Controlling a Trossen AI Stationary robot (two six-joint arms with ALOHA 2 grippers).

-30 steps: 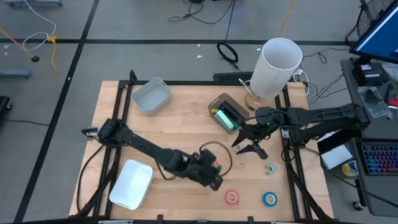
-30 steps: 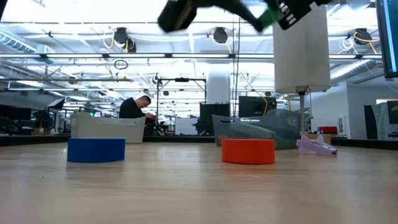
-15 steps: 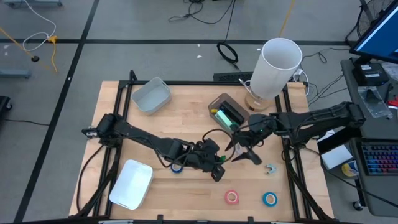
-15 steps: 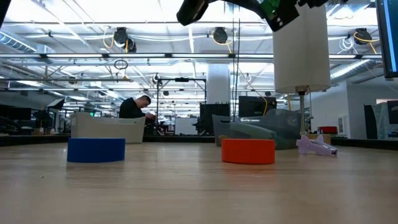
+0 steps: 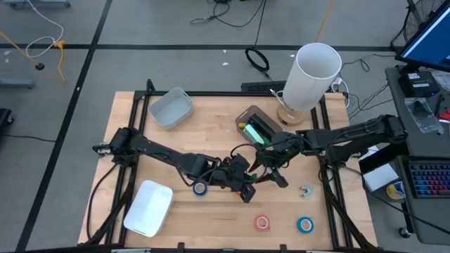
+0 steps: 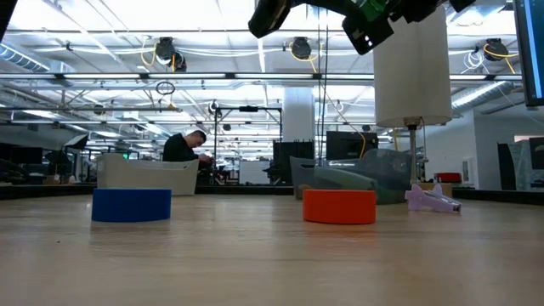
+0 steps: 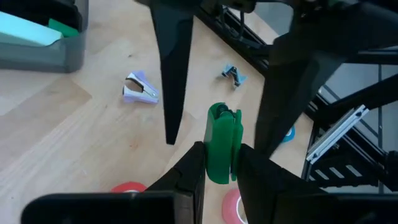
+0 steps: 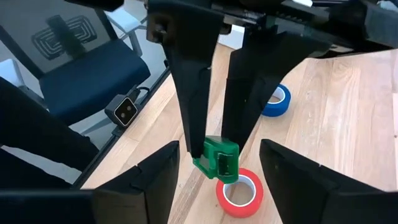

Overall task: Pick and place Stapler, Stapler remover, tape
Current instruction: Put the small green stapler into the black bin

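Your left gripper [image 7: 217, 163] is clamped on the green stapler [image 7: 222, 143], holding it above the table [image 5: 211, 133] near its middle. Your right gripper [image 8: 214, 165] faces it with fingers spread wide, one on each side of the stapler, not touching. Below them lie a red tape [image 8: 239, 193] and a blue tape [image 8: 273, 99]; the staple remover [image 7: 141, 87] sits off beside the right gripper.
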